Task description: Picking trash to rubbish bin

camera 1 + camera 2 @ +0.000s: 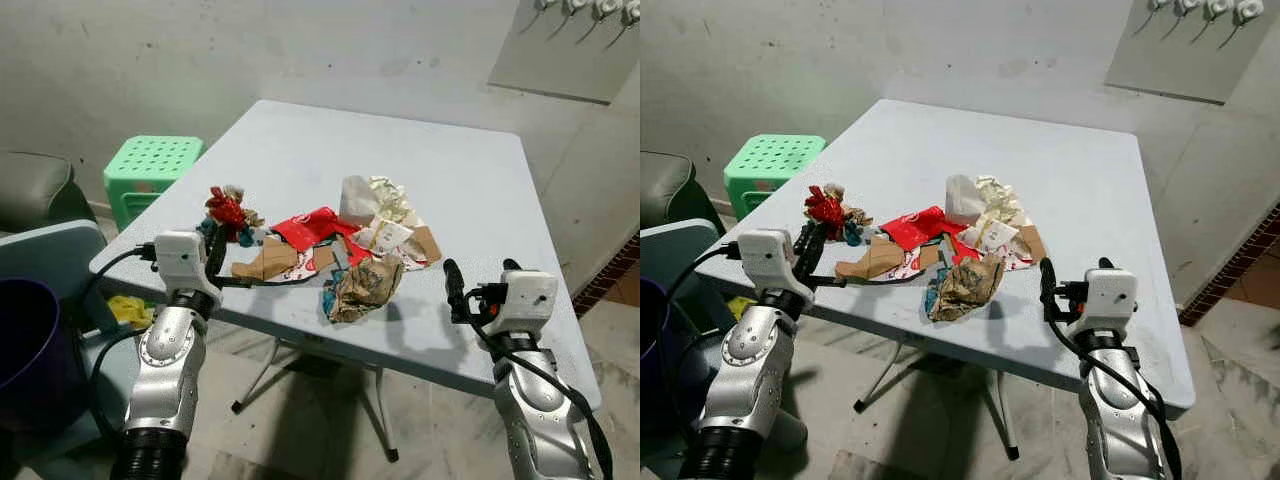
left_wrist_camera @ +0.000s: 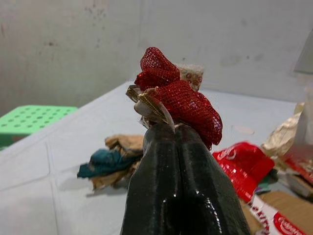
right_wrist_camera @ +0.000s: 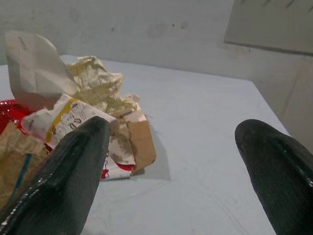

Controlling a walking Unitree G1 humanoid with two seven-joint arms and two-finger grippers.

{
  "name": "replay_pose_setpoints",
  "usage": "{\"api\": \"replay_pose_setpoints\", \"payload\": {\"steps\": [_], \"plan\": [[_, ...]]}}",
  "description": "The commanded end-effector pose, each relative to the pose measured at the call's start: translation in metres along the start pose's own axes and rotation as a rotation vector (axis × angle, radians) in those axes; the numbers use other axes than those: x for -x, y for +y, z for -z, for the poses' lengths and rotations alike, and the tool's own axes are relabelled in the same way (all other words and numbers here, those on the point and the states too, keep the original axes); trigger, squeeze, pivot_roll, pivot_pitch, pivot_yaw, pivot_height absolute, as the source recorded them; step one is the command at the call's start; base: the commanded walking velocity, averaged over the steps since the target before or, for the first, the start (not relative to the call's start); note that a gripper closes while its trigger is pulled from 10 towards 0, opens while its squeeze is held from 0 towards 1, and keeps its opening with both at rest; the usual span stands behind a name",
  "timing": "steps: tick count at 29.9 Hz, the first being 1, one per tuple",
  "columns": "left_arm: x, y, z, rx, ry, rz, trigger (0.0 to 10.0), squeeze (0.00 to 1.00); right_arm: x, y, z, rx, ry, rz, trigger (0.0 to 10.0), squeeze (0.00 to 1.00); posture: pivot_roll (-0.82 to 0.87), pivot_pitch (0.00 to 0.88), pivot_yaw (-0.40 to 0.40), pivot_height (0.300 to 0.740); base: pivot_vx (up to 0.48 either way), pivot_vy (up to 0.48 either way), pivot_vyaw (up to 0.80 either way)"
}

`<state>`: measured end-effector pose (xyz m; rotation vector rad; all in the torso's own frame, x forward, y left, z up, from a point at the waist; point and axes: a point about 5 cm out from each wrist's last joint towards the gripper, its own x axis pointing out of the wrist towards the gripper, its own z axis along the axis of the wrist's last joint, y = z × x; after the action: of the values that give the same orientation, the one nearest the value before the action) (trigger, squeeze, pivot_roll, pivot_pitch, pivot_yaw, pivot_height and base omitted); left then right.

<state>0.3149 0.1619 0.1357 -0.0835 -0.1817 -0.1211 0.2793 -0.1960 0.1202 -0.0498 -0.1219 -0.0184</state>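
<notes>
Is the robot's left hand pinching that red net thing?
Touching. In the left wrist view, the left gripper has its two black fingers pressed together, with the red mesh bag caught at their tips.

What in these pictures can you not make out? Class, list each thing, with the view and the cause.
- Purple bin: cut off by the left eye view's edge.
- Red net trash: its underside is hidden by the left gripper.
- Wrapper print: too small to read, right wrist view.
</notes>
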Motion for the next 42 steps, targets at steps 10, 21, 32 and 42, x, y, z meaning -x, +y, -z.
{"api": "replay_pose_setpoints", "payload": {"steps": [10,21,32,42], "plan": [[0.0,0.0021,-0.0037,0.012,0.004,0.008,10.0,0.0,0.0003,0.0019,-0.0042,0.017,-0.019,-0.01,10.0,0.0,-0.04,0.0,-0.024,0.74,0.0,0.0,0.0],[-0.0001,0.0056,-0.0045,-0.008,0.016,0.009,10.0,0.0,0.0012,0.0001,-0.0035,0.034,-0.007,-0.02,10.0,0.0,-0.03,0.0,-0.028,0.74,0.0,0.0,0.23],[0.0011,0.0025,-0.0029,-0.007,0.024,0.014,10.0,0.0,0.0015,-0.0007,-0.0022,0.041,0.002,-0.032,10.0,0.0,-0.03,0.0,-0.033,0.74,0.0,0.0,0.8],[-0.0001,0.0043,-0.0021,0.021,0.038,0.003,10.0,0.0,0.0003,0.0003,-0.0041,-0.006,-0.012,-0.042,10.0,0.0,-0.03,0.0,-0.036,0.74,0.0,0.102,0.72]]}}
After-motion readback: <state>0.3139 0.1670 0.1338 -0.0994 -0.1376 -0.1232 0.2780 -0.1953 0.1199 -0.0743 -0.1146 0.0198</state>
